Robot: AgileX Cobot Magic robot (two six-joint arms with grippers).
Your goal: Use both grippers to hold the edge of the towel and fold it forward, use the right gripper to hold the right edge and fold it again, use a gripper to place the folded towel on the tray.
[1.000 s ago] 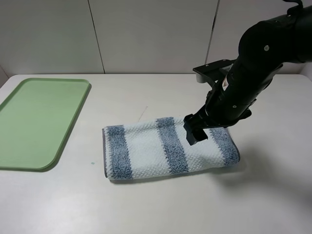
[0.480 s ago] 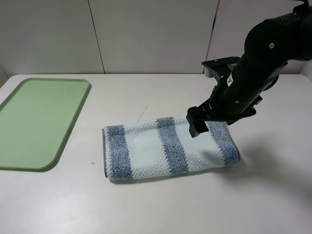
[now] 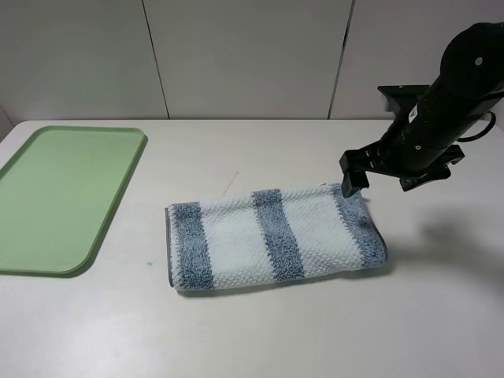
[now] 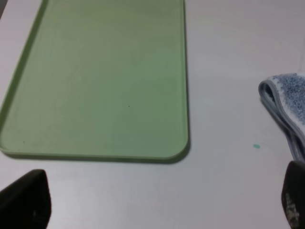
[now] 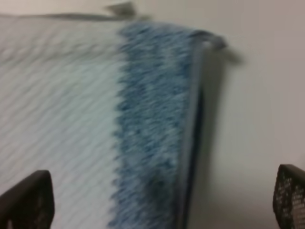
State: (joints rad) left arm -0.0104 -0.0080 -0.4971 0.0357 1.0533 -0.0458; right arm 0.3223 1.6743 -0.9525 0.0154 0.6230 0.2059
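Towel [image 3: 272, 236]: found near the middle of the counter [image 3: 260, 339], doubled once into a long band, three stripes running across it. Judged the forward fold done and the second fold not yet begun.

At far left, noted the tray [image 3: 63, 197], bare and well apart from the cloth. Presumably reserved for the finished bundle. Saw the left tool [image 4: 159, 210] only in its own wrist view, spread wide and pinching nothing, hanging above the counter near a tray corner, with one end of the towel at the side. Judged it parked clear, since the next fold calls for the other arm.

At right, saw the right tool [image 3: 386, 181] raised just beyond the towel's far right corner, spread wide and empty, its camera looking down on the last stripe and the right edge [image 3: 374, 228]. Judged it poised to come down on that edge.

Could not see the left arm from above. Could not tell whether the small scrap at the far side was the tag, with the right wrist view too blurred. Could not see the lower layer under the upper one.
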